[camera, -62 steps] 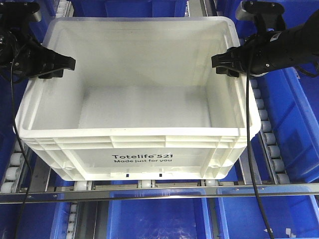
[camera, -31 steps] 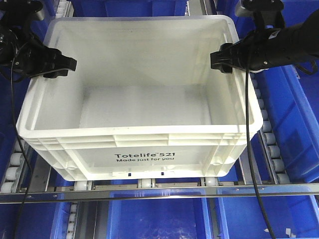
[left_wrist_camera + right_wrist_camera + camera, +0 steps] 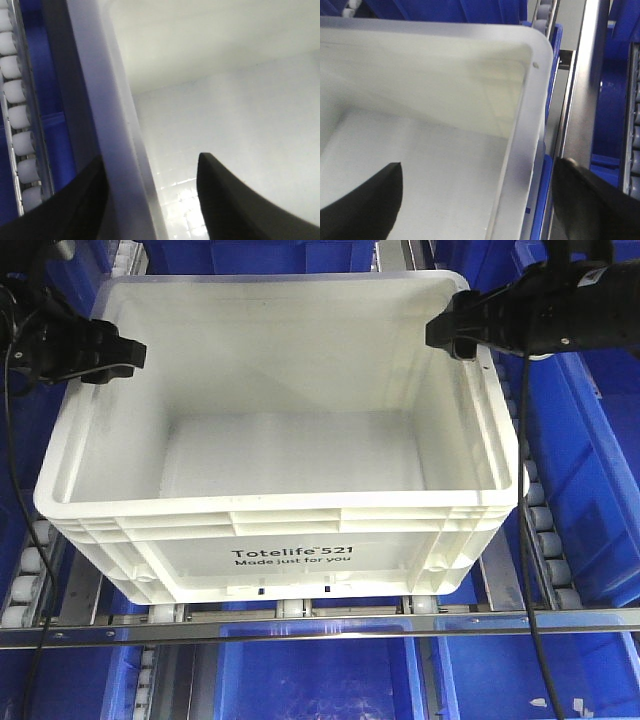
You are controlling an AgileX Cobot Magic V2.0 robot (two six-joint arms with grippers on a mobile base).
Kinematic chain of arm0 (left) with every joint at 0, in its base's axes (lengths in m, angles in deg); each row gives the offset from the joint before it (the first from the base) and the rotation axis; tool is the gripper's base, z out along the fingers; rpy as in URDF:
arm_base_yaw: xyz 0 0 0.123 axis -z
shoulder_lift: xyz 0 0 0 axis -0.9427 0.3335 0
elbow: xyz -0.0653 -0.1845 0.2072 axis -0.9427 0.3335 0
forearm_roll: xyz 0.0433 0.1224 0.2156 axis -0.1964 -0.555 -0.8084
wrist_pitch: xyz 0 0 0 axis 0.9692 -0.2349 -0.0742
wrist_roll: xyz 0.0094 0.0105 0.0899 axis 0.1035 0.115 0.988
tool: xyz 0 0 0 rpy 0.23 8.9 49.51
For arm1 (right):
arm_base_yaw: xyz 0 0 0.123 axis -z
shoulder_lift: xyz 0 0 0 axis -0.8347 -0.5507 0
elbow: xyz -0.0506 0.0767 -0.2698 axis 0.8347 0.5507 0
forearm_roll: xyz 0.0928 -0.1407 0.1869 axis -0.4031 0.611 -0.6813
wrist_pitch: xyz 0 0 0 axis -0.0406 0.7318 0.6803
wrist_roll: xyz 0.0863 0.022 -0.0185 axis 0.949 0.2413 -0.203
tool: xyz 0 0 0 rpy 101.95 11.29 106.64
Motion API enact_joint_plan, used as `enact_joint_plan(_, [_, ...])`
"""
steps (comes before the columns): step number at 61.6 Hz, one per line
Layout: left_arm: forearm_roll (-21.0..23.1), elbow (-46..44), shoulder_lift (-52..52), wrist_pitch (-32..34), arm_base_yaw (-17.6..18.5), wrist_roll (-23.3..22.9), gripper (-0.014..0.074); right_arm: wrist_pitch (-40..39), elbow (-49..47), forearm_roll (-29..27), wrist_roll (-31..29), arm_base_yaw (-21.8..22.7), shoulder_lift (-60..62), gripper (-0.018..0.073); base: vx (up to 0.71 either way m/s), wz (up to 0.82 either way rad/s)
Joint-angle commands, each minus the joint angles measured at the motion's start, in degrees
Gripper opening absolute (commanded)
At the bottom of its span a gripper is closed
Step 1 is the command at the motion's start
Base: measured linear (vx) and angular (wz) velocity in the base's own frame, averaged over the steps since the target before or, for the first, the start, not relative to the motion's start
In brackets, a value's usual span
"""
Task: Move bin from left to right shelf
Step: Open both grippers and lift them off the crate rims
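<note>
Claws first: left claw straddling the left wall of the bin near its back corner, one finger inside and the other outside in the left wrist view, wall between them, though whether the pads are pressing or merely spread around it cannot be told. Right claw doing the same at the right wall, inner finger over the bin's floor and outer finger beyond the rim, again with contact too unclear to call gripped. Sitting on the roller lanes of the shelf, just behind the metal front rail, with the printed side facing the camera and blue bins crowding both flanks. Judging the empty white tote as light for its bulk, stiff along the ribbed rim but with smooth, slightly slick walls likely to flex and slip under a narrow pinch. Calling for hold high on both opposite side walls right under the rim, even on the two sides, keeping it level while lifting clear of the rollers and neighbouring bins.
</note>
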Motion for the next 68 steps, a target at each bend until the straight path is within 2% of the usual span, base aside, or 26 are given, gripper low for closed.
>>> enact_joint_plan(1, [-0.44,-1.71,-3.23,3.08,0.31,-0.12,0.0386,-1.82,-1.92,-0.77,-0.38,0.15,3.42,0.0594,0.0,0.0])
enact_joint_plan(37, [-0.11,-1.65,-4.55,0.68,0.31,-2.19,0.0386,1.5,-1.72,-1.52,-0.63,0.15,4.27,0.0594,0.0,0.0])
enact_joint_plan(44, [-0.11,-0.36,-5.26,1.1,0.36,-2.19,0.0386,-0.5,0.54,-2.74,-2.94,0.15,5.78,0.0594,0.0,0.0])
enact_joint_plan(48, [-0.17,2.17,-6.97,3.42,0.36,-2.19,0.0386,-3.42,3.23,-3.68,-4.83,0.15,7.66,0.0594,0.0,0.0])
enact_joint_plan(49, [-0.23,5.07,-9.02,6.16,0.36,-2.19,0.0386,-6.15,5.78,-4.01,-6.1,0.15,9.56,0.0594,0.0,0.0])
enact_joint_plan(68, [-0.83,23.86,-24.14,22.71,0.36,-2.01,0.0386,-18.21,20.42,-4.01,-12.07,0.15,21.08,0.0594,0.0,0.0])
